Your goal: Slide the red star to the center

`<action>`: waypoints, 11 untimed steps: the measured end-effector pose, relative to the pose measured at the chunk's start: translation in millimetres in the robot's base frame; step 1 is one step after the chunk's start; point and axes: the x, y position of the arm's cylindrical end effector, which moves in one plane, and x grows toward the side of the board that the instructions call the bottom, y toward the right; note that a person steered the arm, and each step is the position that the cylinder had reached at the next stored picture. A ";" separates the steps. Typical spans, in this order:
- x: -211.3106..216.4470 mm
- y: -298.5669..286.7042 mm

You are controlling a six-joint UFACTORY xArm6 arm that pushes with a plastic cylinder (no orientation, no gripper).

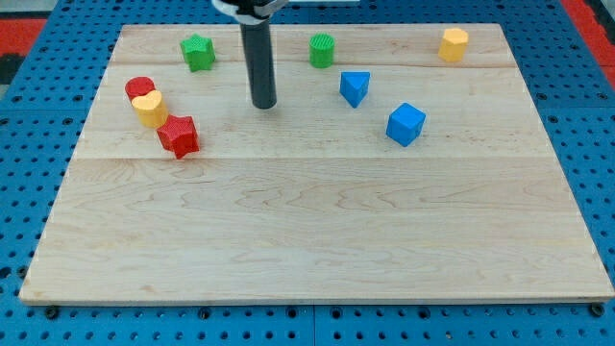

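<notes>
Camera view shows a wooden table [307, 250] with my tip [264, 104] — a plain rod tool that cannot clench or grasp, touching no block. The red star [179, 135] lies toward the view's left of the tip and slightly lower, just beside a yellow heart [149, 109] and a red cylinder [139, 89]. Judging by this, the slide has not started — the star is well apart from the centre. No containers are present.
</notes>
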 end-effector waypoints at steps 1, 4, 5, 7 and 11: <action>12.5 -45.4; 142.1 2.6; 166.7 -80.7; 111.6 -195.5; 66.2 -121.9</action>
